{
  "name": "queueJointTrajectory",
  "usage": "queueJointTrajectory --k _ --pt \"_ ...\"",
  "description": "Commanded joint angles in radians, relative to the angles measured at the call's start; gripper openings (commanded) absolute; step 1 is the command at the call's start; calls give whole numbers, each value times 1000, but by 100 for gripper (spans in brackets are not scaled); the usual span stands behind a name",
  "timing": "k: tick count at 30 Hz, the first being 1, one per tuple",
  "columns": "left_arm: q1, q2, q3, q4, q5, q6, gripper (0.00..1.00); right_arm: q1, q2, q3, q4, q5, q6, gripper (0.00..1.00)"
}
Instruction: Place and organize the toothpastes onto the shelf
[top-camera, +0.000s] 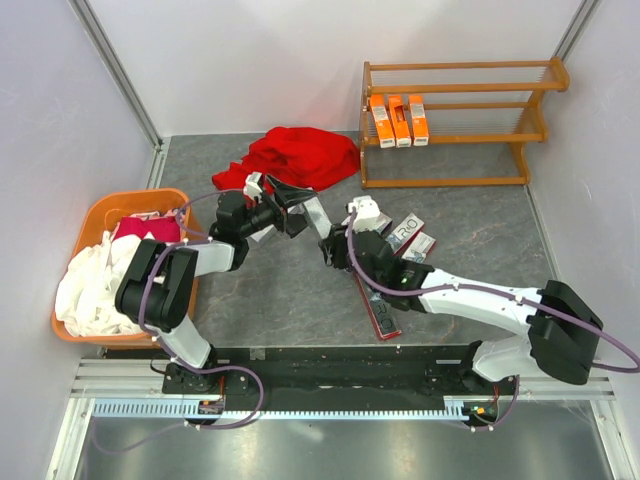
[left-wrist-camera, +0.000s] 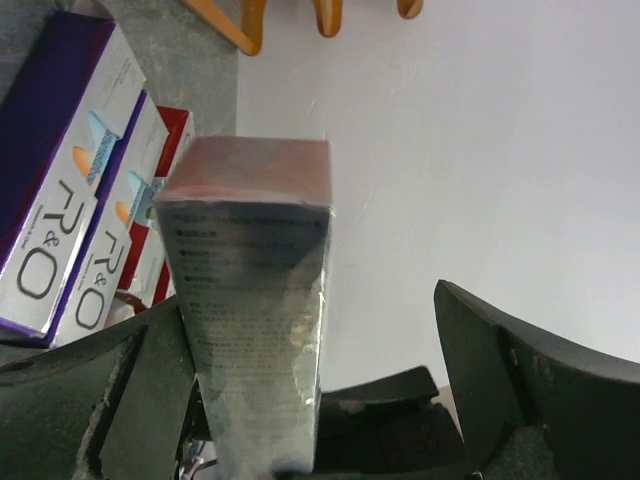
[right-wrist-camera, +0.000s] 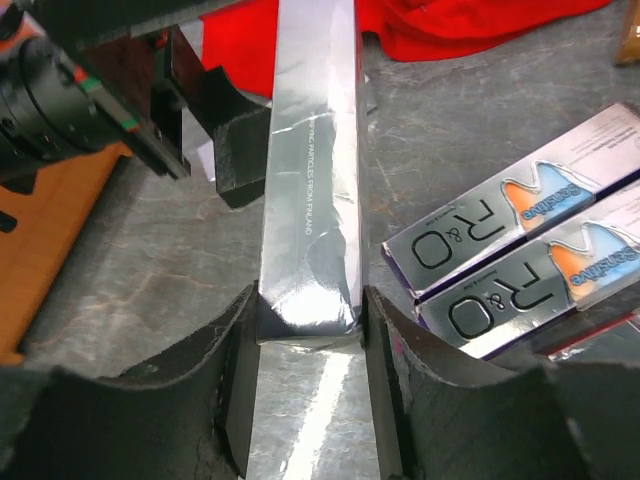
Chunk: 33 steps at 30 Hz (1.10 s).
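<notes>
My right gripper (top-camera: 333, 243) (right-wrist-camera: 305, 320) is shut on one end of a long plain silver toothpaste box (top-camera: 320, 220) (right-wrist-camera: 310, 170), held above the table. The box's other end (left-wrist-camera: 250, 300) lies between the wide-open jaws of my left gripper (top-camera: 297, 196) (left-wrist-camera: 300, 320), against one finger; the other finger stands well apart. Three orange boxes (top-camera: 398, 120) stand on the middle tier of the wooden shelf (top-camera: 455, 90) at the back right. Silver-and-purple R&O boxes (top-camera: 410, 235) (right-wrist-camera: 500, 220) (left-wrist-camera: 60, 230) lie on the table by my right gripper. A red box (top-camera: 378, 310) lies under the right arm.
A red cloth (top-camera: 295, 158) (right-wrist-camera: 470, 20) lies behind the grippers, left of the shelf. An orange plastic basket (top-camera: 100, 210) with white and pink cloths sits at the left edge. White walls close the back and sides.
</notes>
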Motion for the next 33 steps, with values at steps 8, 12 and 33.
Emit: queueJointTrajectory --k 8,12,33 --pt "1 -230 130 -496 -55 378 100 -288 -120 -14 66 -485 249 32" --pt "1 -271 171 -605 -84 461 100 -416 -123 -72 169 -642 373 32" --pt "1 -270 188 -680 -109 532 100 -1051 -54 -347 903 -1238 940 27"
